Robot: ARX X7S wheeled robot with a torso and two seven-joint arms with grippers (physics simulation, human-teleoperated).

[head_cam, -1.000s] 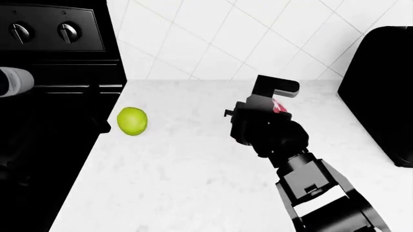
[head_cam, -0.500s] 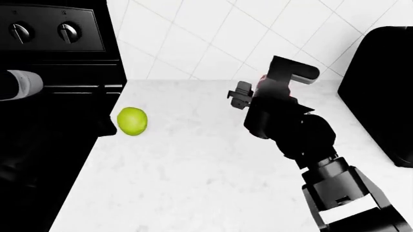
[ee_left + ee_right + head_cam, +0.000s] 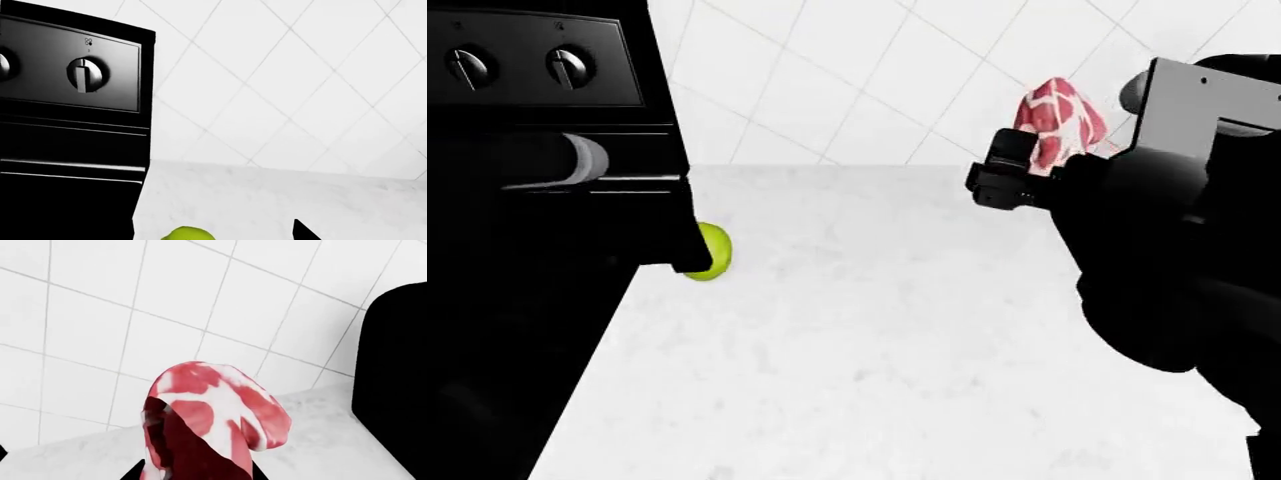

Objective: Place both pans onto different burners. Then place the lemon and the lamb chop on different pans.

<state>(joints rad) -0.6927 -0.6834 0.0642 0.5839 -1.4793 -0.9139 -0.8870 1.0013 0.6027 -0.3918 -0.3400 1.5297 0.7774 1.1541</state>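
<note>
The right end effector (image 3: 1054, 150) is raised well above the white counter (image 3: 881, 340), pinching the lamb chop (image 3: 1060, 118), which sticks out past its tips toward the tiled wall (image 3: 868, 70). The lemon (image 3: 711, 250) lies on the counter just beside the left end effector (image 3: 674, 262), whose tips are too dark to read as spread or pressed together.

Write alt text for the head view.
The right gripper holds the lamb chop raised above a white counter, in front of a tiled wall. The lemon sits on the counter beside a black stove, its left side hidden behind a dark part of the left arm.
</note>
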